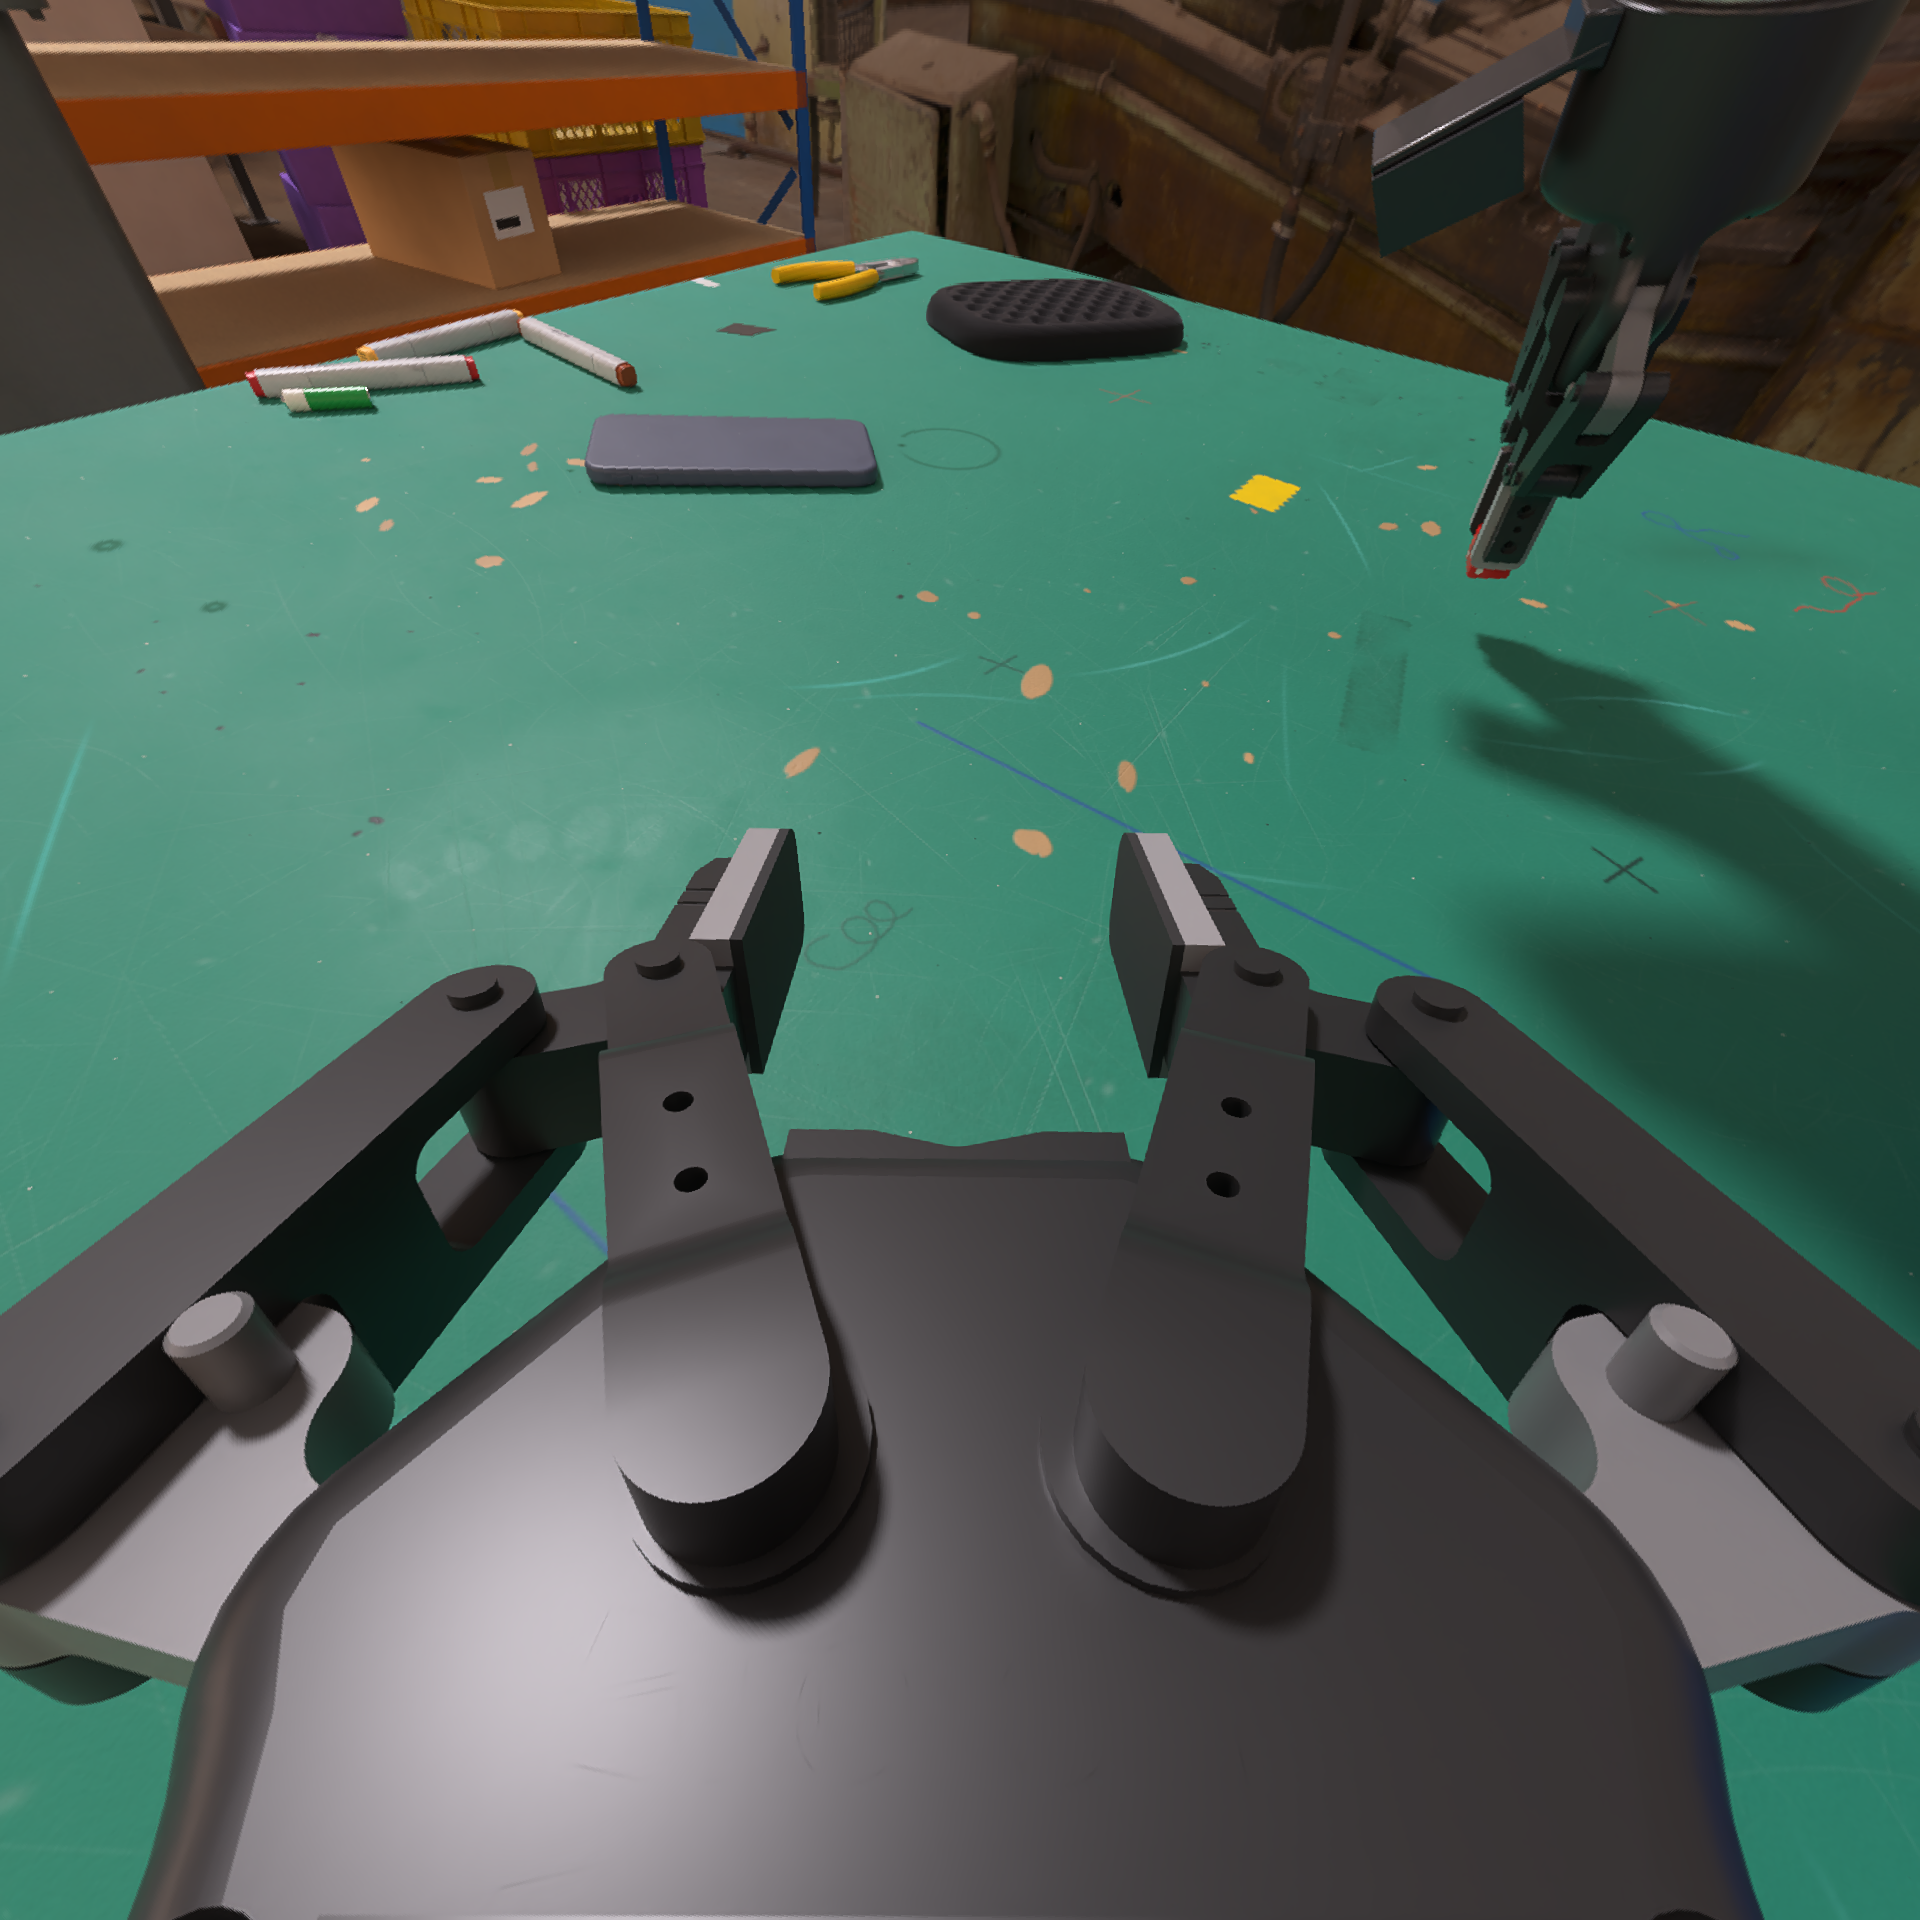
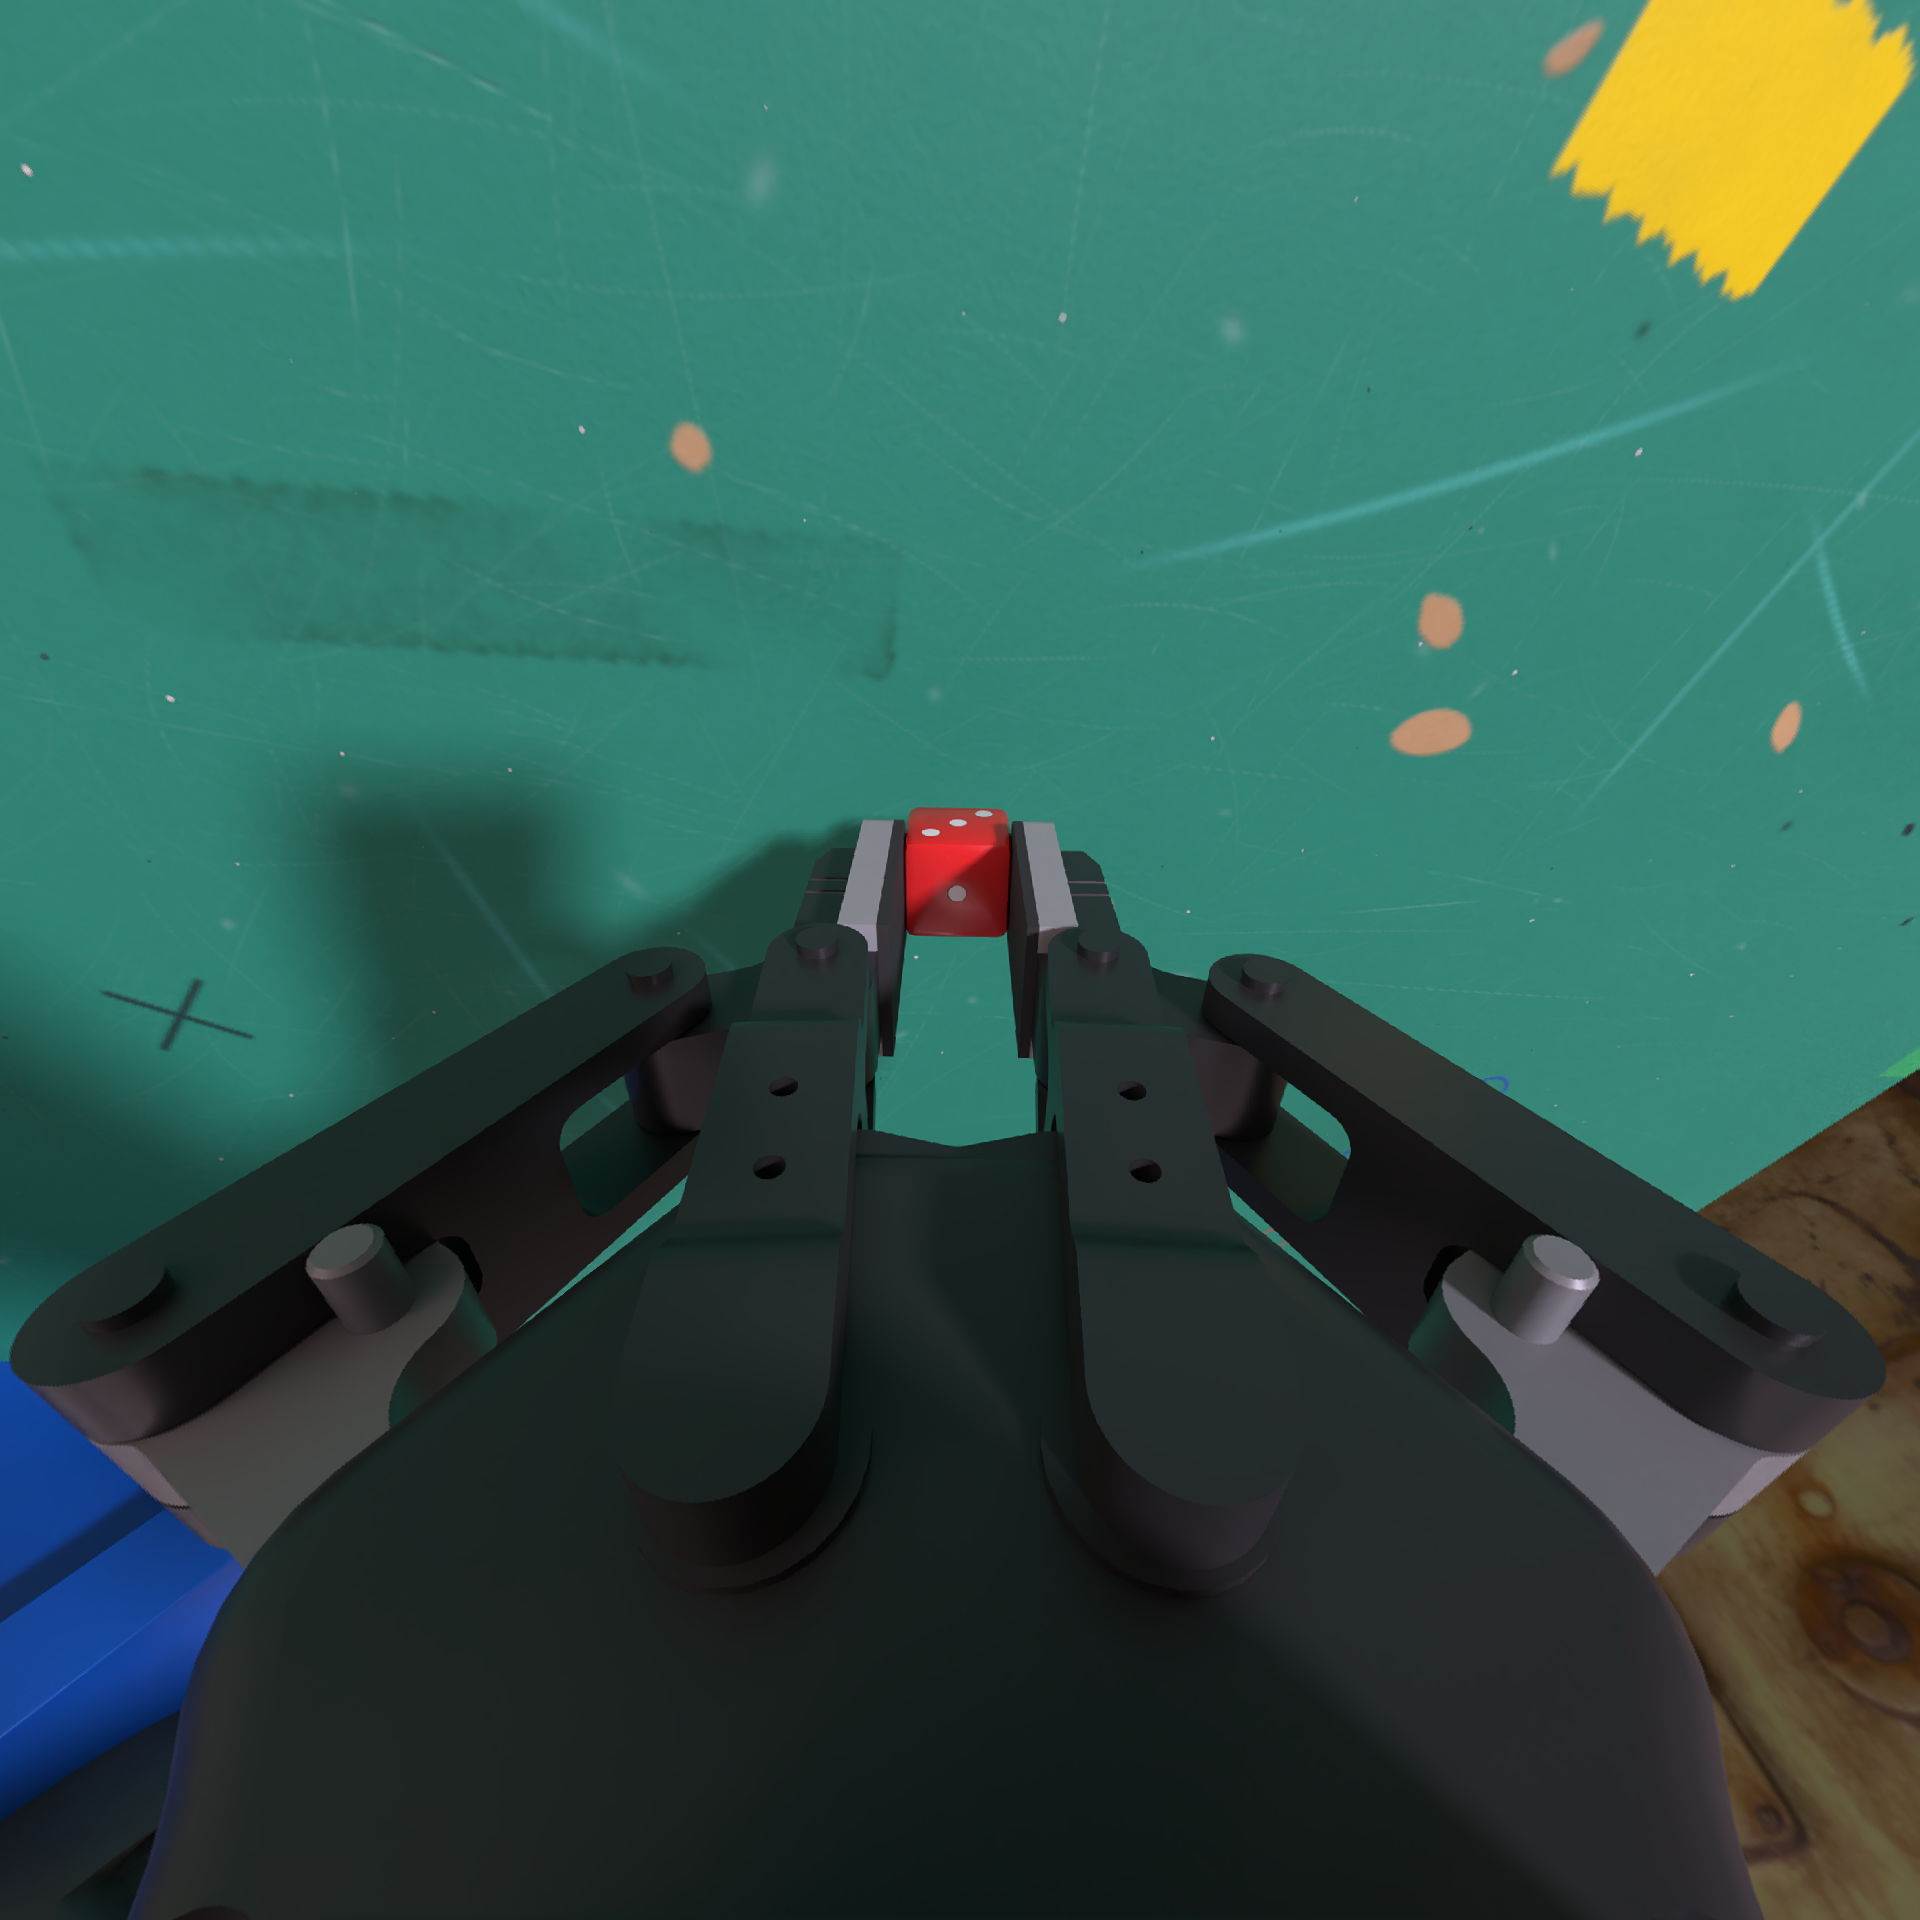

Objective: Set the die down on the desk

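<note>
The right gripper [image 2: 956,878] is pinching the red die [image 2: 956,871] between its fingertips, holding it in the air above the green desk [image 2: 623,364], near a yellow patch [image 2: 1730,145]. The left gripper [image 1: 956,925] is hanging with its fingers spread wide and nothing between them. Behind the desk, a cardboard box [image 1: 447,208] is sitting on a shelf [image 1: 416,94]; its contents are hidden.

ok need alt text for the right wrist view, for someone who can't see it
The right gripper holds a small red die with white pips between its fingertips, above a scuffed green desk. A torn-edged yellow patch lies on the desk at upper right, and the gripper's shadow falls to the left.
</note>
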